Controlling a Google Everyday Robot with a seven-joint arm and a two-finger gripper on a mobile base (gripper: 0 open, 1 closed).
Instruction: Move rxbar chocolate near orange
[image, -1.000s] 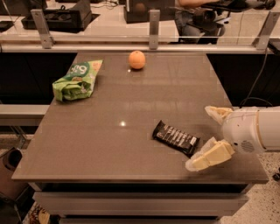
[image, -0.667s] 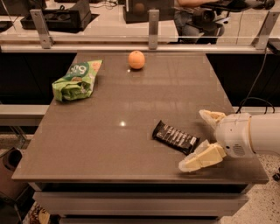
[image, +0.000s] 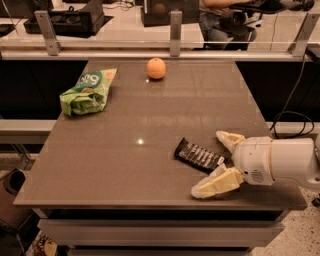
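Note:
The rxbar chocolate (image: 199, 155) is a flat dark bar with white marks, lying on the brown table (image: 125, 170) at the front right. The orange (image: 156, 68) sits at the far middle of the table, far from the bar. My gripper (image: 212, 162) comes in from the right, low over the table. Its two cream fingers (image: 215, 184) are spread open, one on each side of the bar's right end. The bar lies flat between them and is not lifted.
A green snack bag (image: 88, 91) lies at the far left of the table. A metal rail with posts (image: 175, 32) runs along the far edge. A black cable (image: 292, 117) hangs to the right of the table.
The gripper has moved left across the table, and its open fingers now straddle the right end of the bar. The bar, orange and bag have not moved.

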